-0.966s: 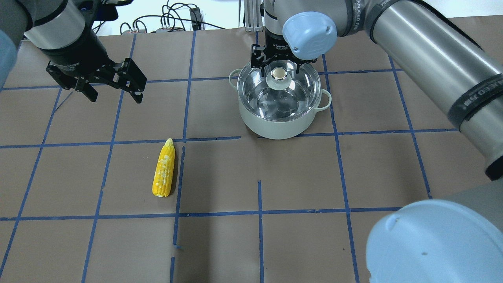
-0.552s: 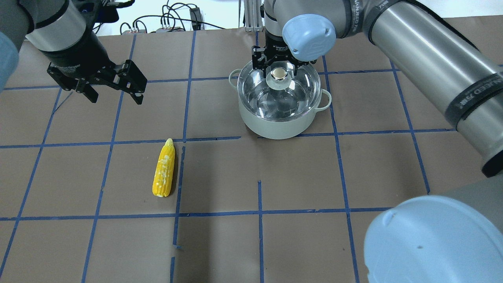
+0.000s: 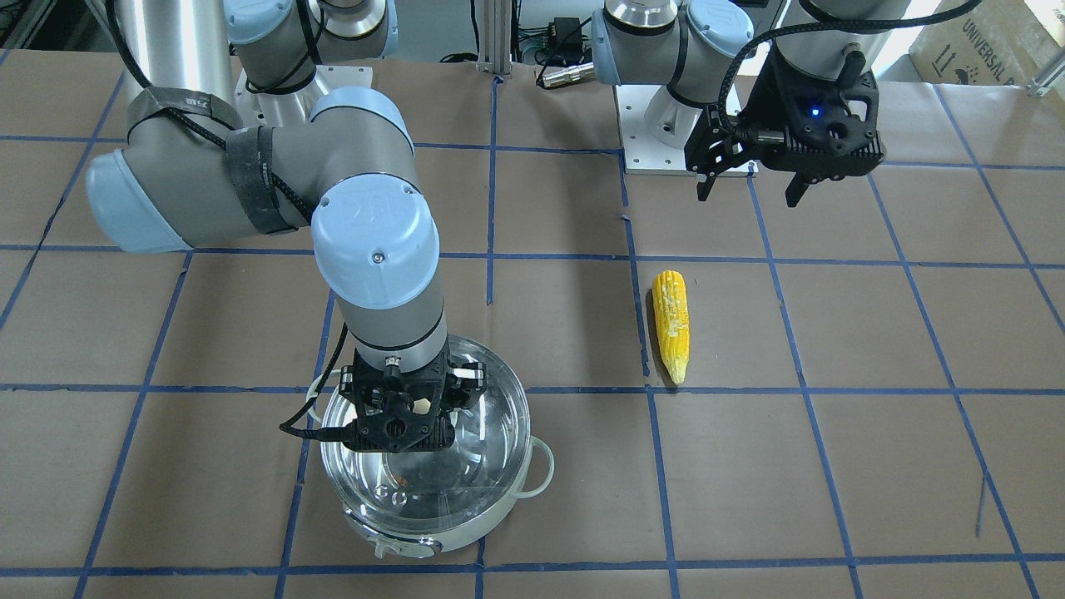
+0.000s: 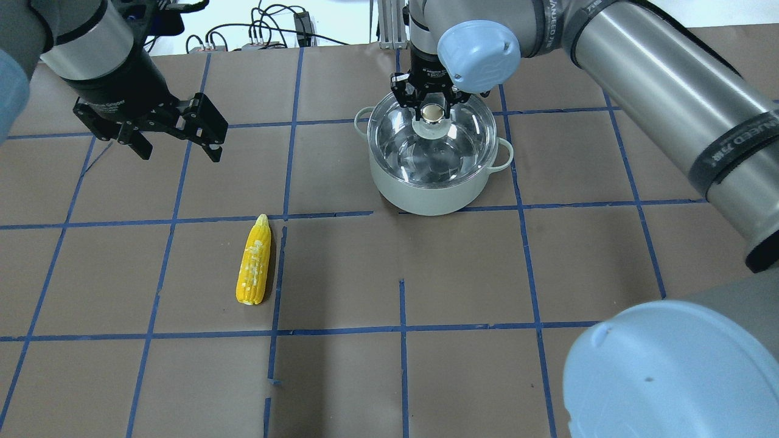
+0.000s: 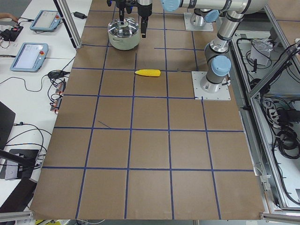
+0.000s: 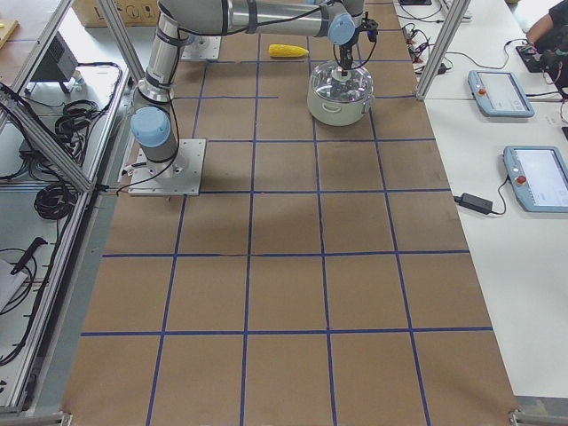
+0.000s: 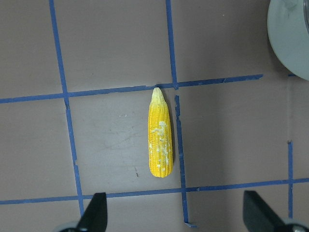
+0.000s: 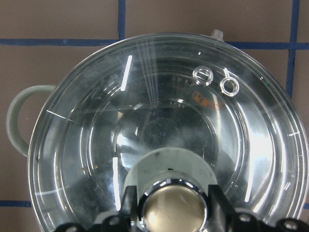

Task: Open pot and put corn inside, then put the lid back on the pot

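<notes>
One pot (image 4: 426, 196), one lid (image 4: 457, 143), one corn (image 4: 254, 271) were present. Two grippers: left gripper (image 4: 181, 152), right gripper (image 4: 433, 113). Two teach pendants (image 5: 29, 56).

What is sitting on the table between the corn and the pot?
Nothing stands between the corn and the pot: only bare brown table covering crossed by blue tape lines, as the overhead view shows.

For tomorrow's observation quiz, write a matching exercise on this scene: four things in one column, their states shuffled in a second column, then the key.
1. corn
2. lid
3. left end effector
4. right end effector

A. closed on the knob
B. open, empty, above the table
C. sitting on the pot
D. lying flat on the table

Pairs: 1-D, 2-C, 3-B, 4-A.
</notes>
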Controlling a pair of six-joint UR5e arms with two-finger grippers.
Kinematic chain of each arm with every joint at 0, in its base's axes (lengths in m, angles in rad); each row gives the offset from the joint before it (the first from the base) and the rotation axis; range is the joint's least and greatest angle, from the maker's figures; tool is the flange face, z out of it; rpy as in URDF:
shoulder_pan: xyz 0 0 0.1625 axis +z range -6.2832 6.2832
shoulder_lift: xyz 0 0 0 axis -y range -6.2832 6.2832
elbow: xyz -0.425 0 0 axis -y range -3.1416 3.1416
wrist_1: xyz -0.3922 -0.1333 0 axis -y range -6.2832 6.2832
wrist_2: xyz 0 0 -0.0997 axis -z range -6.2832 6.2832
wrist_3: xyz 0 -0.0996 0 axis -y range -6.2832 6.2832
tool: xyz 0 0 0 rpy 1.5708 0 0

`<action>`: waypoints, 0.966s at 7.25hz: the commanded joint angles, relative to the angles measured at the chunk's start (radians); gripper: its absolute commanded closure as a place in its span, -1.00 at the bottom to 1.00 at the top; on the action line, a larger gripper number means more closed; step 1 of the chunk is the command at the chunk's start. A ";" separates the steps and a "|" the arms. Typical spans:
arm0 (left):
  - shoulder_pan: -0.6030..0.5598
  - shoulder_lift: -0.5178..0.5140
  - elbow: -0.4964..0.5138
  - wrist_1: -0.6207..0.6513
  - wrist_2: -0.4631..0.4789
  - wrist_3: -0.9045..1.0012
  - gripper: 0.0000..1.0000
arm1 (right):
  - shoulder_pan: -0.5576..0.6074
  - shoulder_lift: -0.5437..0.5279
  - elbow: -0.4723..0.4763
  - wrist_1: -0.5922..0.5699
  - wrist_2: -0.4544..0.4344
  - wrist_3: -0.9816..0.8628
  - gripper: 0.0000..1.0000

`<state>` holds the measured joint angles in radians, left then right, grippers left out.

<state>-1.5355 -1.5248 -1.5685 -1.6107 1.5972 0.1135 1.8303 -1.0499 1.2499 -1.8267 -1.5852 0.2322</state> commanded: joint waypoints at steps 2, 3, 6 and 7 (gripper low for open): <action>0.000 0.000 0.001 0.000 0.000 0.000 -1.00 | -0.003 -0.016 -0.010 0.024 -0.006 -0.001 0.33; 0.000 0.000 0.001 0.000 0.000 0.000 -1.00 | -0.009 -0.033 -0.026 0.064 -0.007 -0.001 0.34; 0.002 -0.003 -0.008 -0.011 0.001 0.012 -1.00 | -0.063 -0.105 -0.137 0.295 -0.012 -0.033 0.34; 0.011 -0.015 -0.048 0.001 -0.002 0.015 -1.00 | -0.101 -0.134 -0.158 0.350 -0.004 -0.071 0.37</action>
<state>-1.5323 -1.5295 -1.5840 -1.6155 1.5976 0.1223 1.7723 -1.1505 1.1272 -1.5567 -1.5948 0.1999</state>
